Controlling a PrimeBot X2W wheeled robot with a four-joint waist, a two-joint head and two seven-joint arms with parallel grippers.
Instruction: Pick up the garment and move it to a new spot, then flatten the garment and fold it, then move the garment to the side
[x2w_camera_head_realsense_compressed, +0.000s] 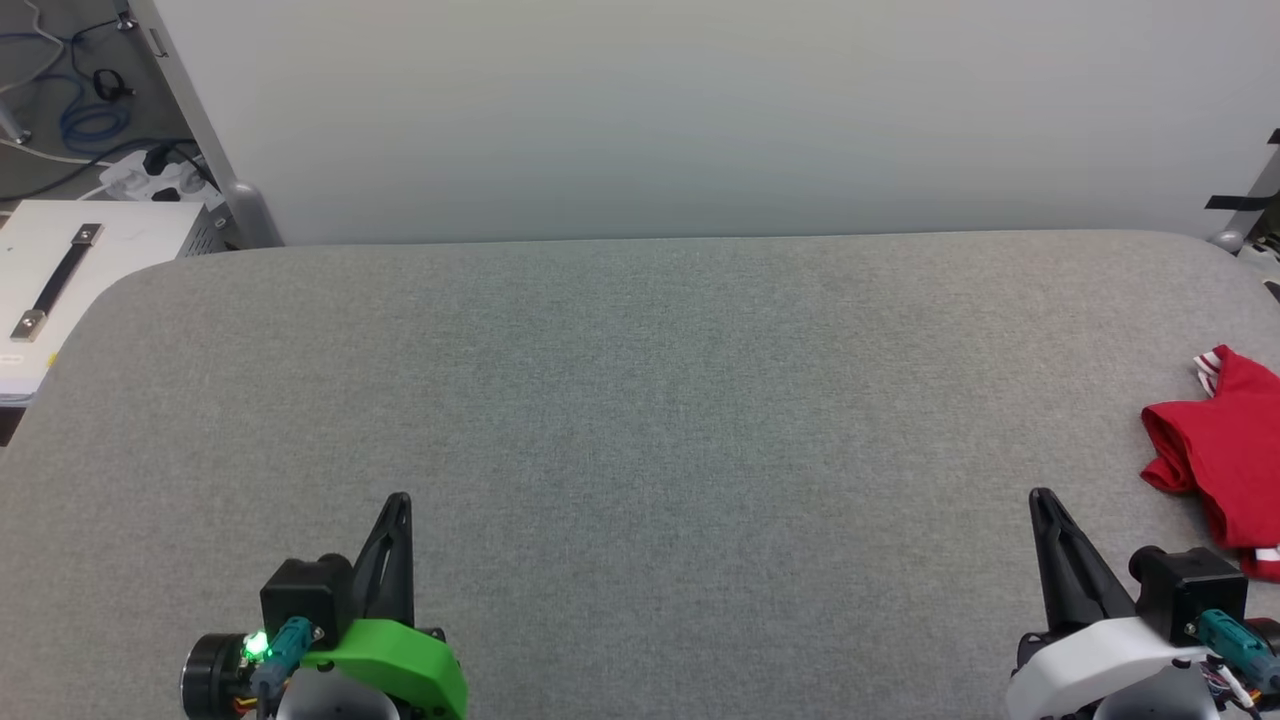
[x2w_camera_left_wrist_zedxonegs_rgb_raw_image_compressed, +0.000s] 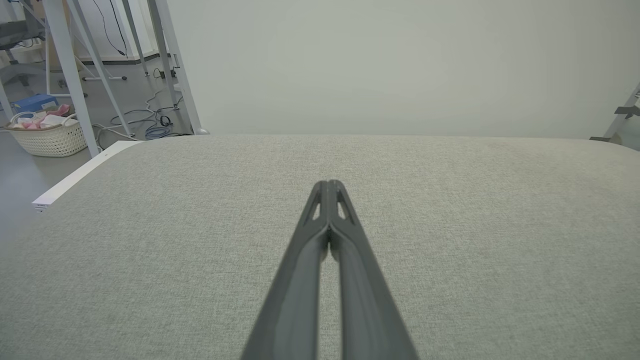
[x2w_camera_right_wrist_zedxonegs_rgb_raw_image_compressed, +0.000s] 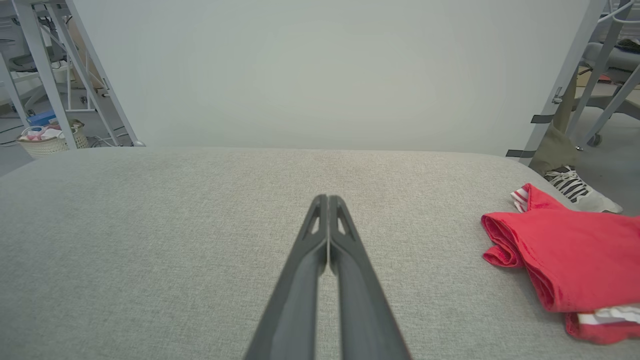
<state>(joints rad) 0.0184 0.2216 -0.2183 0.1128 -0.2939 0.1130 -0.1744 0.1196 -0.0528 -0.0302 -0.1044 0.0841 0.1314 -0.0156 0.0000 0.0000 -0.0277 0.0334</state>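
Head view showed me the garment (x2w_camera_head_realsense_compressed: 1225, 450) lying at the right edge of the frame, about mid-height, on the grey padded table (x2w_camera_head_realsense_compressed: 640, 400), partly cut off by the frame border. It lay as a folded red bundle, its long axis running roughly up and down the frame and leaning a little toward the lower right. One white-and-red striped trim (x2w_camera_head_realsense_compressed: 1208, 368) pointed to the upper end and another strip of trim showed at the lower end. I could not make out any lettering. The left gripper (x2w_camera_head_realsense_compressed: 398, 500) sat at the lower left and the right gripper (x2w_camera_head_realsense_compressed: 1040, 495) at the lower right, each with its fingers pressed together and holding nothing. The right one was near the garment but apart from it. In the right wrist view the red bundle filled the lower right, with a person's striped shoe (x2w_camera_right_wrist_zedxonegs_rgb_raw_image_compressed: 575, 187) on the floor beyond the table's edge.
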